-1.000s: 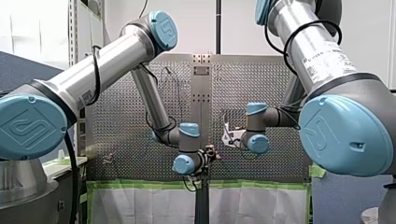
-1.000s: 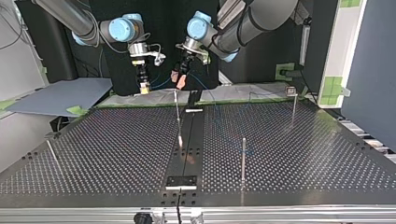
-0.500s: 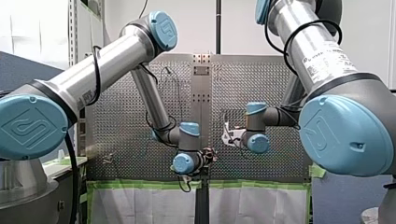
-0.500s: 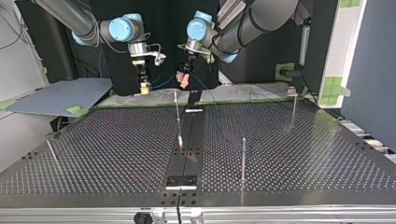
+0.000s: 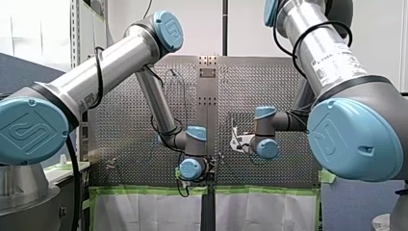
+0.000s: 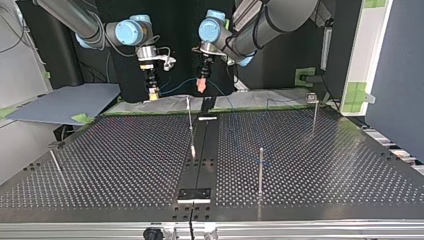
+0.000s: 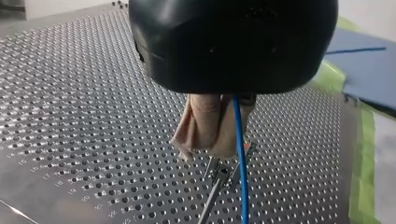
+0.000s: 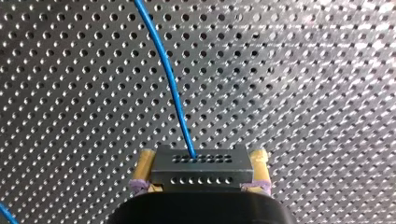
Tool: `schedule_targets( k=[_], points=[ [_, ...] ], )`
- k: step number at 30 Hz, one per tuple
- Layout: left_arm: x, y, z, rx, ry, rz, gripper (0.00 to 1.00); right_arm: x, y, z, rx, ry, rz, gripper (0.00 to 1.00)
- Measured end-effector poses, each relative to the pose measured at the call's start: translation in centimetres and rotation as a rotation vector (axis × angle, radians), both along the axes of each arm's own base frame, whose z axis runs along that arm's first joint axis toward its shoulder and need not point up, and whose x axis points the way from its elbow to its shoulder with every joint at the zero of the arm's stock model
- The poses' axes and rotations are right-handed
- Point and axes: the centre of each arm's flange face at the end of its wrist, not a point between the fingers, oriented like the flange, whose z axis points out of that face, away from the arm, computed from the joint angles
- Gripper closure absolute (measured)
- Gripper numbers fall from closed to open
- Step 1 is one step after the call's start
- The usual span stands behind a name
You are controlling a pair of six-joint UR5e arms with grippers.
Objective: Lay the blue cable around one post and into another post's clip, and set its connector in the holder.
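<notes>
In the left wrist view my left gripper (image 7: 218,148) has its beige pads pressed together on the blue cable (image 7: 241,158), which runs out ahead of them over a thin metal post (image 7: 215,183). My right gripper (image 8: 201,179) with yellow pads is shut on a grey perforated connector block (image 8: 201,166); the cable (image 8: 172,88) rises from its top. In the top view both grippers hang at the table's far edge, my left gripper (image 6: 201,86) right of my right gripper (image 6: 154,92), with the cable (image 6: 179,85) sagging between them.
Upright posts stand on the perforated table: one near the far middle (image 6: 189,120), one toward the near right (image 6: 260,170), one with a clip head at the far right (image 6: 313,111), one leaning at the left (image 6: 55,162). A black bracket (image 6: 194,194) sits on the central strip.
My left gripper's pads have come together on the blue cable and now point straight down. Its wrist has stayed at about the same height in the front view. My right gripper has hardly moved.
</notes>
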Motion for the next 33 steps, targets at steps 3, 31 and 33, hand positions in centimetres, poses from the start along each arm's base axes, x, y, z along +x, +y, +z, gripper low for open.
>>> schedule_targets(
  k=[3,31,33],
  points=[
    [-0.2,0.1,-0.1,0.03,-0.007,0.019,0.88,-0.6,-0.4,-1.1,0.013,0.006,-0.013,1.0],
    [3.4,-2.6,-4.9,0.154,-0.073,0.04,0.85,-8.5,-7.4,-6.6,0.009,-0.02,-0.122,1.0],
    [3.9,-2.4,-4.8,0.155,-0.08,0.056,0.85,-8.4,-7.5,-6.6,0.008,-0.019,-0.122,1.0]
  ],
)
